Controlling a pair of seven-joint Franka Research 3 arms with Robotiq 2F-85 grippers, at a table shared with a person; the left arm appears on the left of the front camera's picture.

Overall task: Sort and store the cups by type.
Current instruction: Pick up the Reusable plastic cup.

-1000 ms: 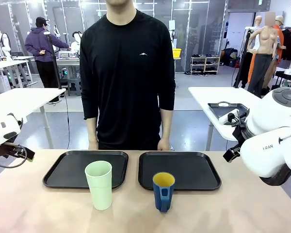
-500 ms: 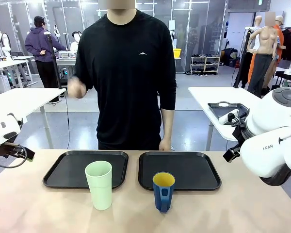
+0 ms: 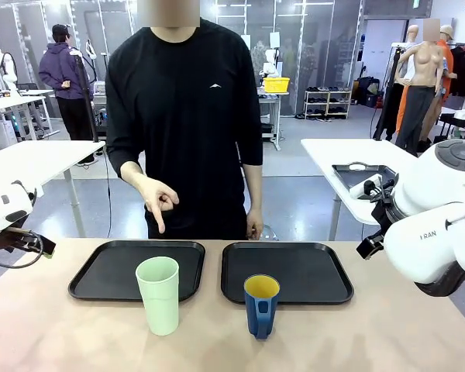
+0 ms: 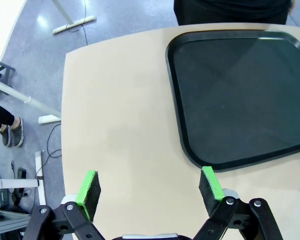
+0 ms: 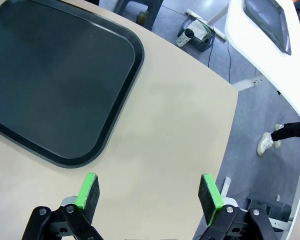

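A tall pale green tumbler [image 3: 159, 294] stands on the table just in front of the left black tray [image 3: 101, 271]. To its right a shorter dark blue mug [image 3: 260, 305] with a yellow inside stands in front of the right black tray [image 3: 310, 271], handle toward me. The person's hand [image 3: 156, 201] points a finger down above the left tray. My left gripper [image 4: 150, 190] hangs open over bare table beside the left tray [image 4: 240, 100]. My right gripper [image 5: 147, 195] is open above the table's right end, next to the right tray [image 5: 55, 85].
The person stands at the far edge of the table, behind both trays. Both arms are pulled back to the table's left and right ends. White side tables stand beyond each end; the right one [image 3: 349, 155] carries a dark tray.
The person raised a hand to chest height, then lowered it to point down at the left tray, shifting slightly left. Cups, trays and both arms have not moved.
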